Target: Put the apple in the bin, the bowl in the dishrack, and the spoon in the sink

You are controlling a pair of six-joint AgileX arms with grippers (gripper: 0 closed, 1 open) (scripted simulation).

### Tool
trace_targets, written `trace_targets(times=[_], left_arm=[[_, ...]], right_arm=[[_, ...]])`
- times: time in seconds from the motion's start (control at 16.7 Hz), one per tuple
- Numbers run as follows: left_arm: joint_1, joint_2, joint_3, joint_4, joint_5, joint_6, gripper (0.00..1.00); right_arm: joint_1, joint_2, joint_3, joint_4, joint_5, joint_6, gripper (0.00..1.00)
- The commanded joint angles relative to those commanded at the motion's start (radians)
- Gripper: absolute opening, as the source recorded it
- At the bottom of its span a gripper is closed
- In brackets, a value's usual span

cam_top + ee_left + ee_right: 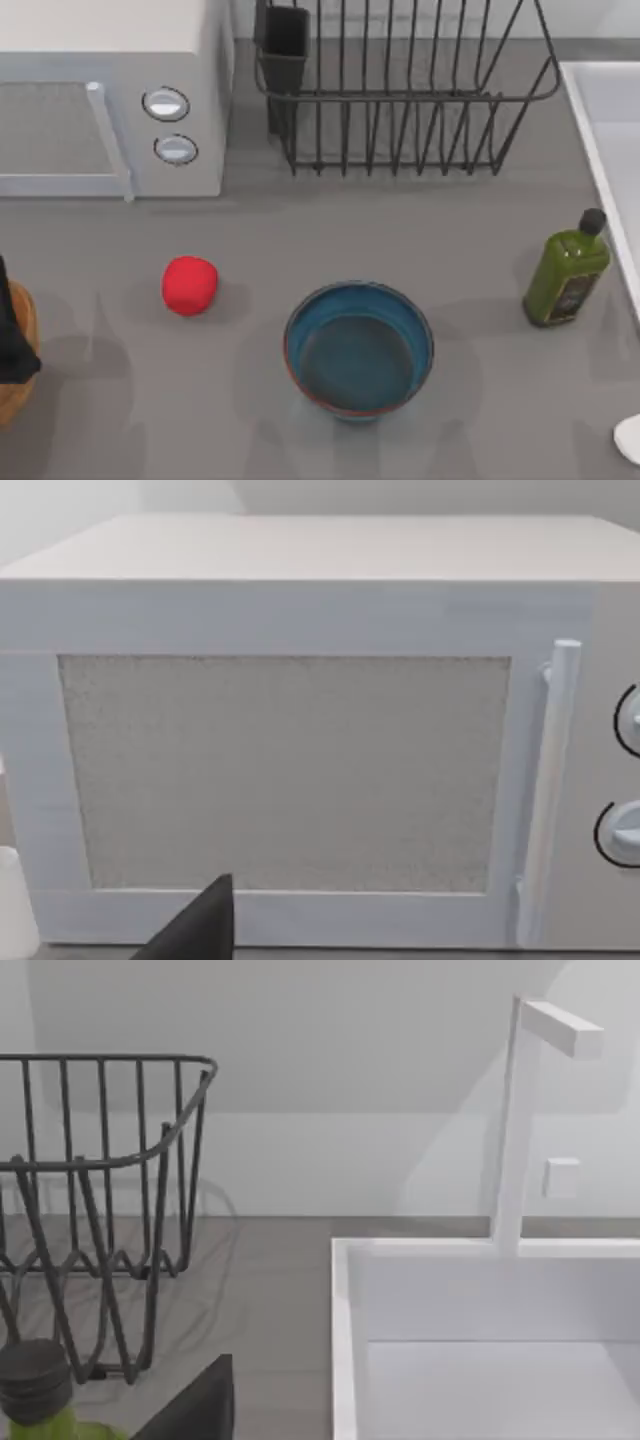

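Nothing moved yet: apple (189, 285) at 9 o'clock of bowl (359, 347); bin (15, 350) further out. Left arm parked over bin (finger spread: cannot tell); next likely apple pickup.

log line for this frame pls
apple: on table, left of bowl | bowl: empty, front centre | spoon: table's right edge | dishrack: empty | grippers: state unclear
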Motion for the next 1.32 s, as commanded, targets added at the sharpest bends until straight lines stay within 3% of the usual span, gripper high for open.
trace_targets(times=[0.24, 0.48, 0.96, 1.32], left_arm=[[-0.014, 0.030, 0.030, -0.015, -0.002, 0.003, 1.00], [-0.082, 0.219, 0.216, -0.102, -0.017, 0.016, 1.00], [-0.281, 1.009, 0.830, -0.455, -0.045, -0.005, 1.00], [-0.394, 1.543, 1.188, -0.767, -0.033, -0.102, 1.00]], right_arm=[[0.000, 0.000, 0.000, 0.000, 0.000, 0.000, 1.00], [0.000, 0.000, 0.000, 0.000, 0.000, 0.000, 1.00], [0.000, 0.000, 0.000, 0.000, 0.000, 0.000, 1.00], [0.000, 0.000, 0.000, 0.000, 0.000, 0.000, 1.00]])
